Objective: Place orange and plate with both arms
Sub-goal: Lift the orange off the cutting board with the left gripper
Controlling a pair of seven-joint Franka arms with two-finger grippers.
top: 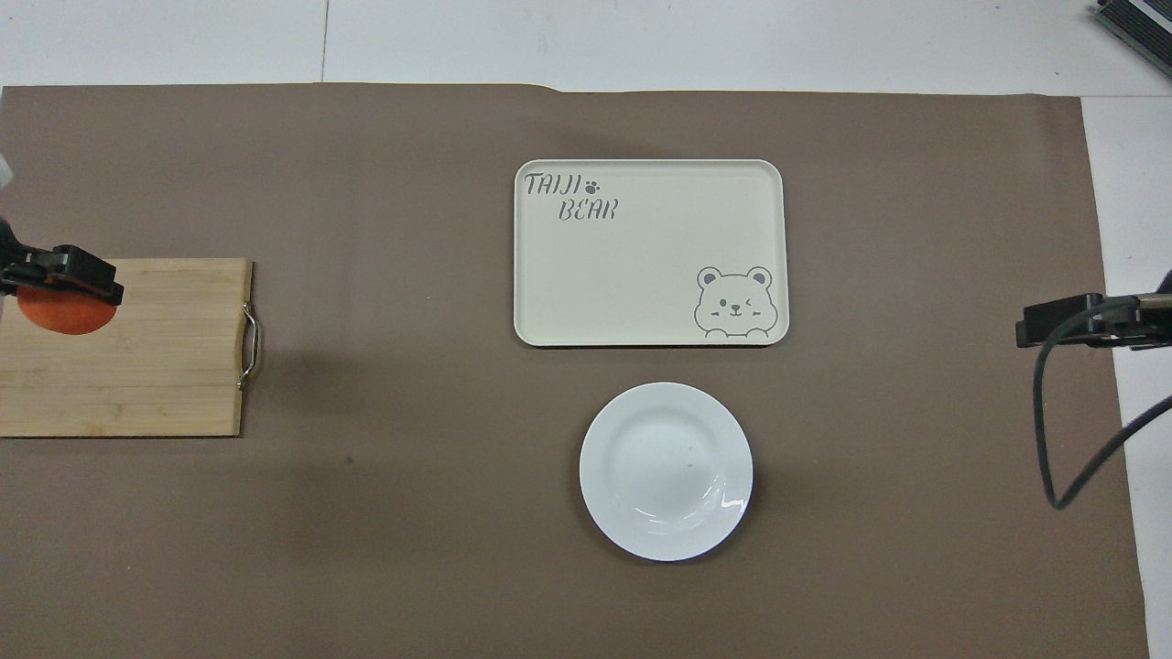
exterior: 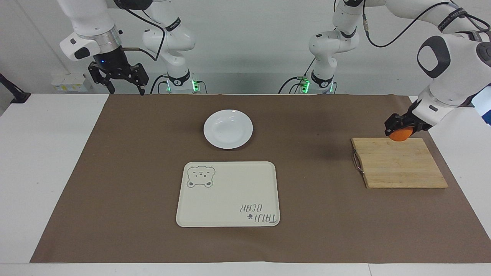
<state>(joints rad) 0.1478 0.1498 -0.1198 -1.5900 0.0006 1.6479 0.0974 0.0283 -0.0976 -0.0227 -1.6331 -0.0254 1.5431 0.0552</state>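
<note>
My left gripper (exterior: 399, 129) is shut on the orange (exterior: 400, 135) and holds it in the air over the half of the wooden cutting board (exterior: 399, 166) away from the robots. In the overhead view the orange (top: 64, 316) shows under the black fingers (top: 78, 275). The white plate (exterior: 228, 128) lies bare on the brown mat near the table's middle, and it also shows in the overhead view (top: 666, 470). My right gripper (exterior: 127, 90) is open and empty, and waits in the air over the mat's side at the right arm's end.
A cream bear-print tray (exterior: 228, 194) lies just farther from the robots than the plate, and shows in the overhead view (top: 650, 253). The cutting board (top: 156, 375) with a metal handle (top: 247, 346) lies at the left arm's end. A brown mat (exterior: 307, 230) covers the table.
</note>
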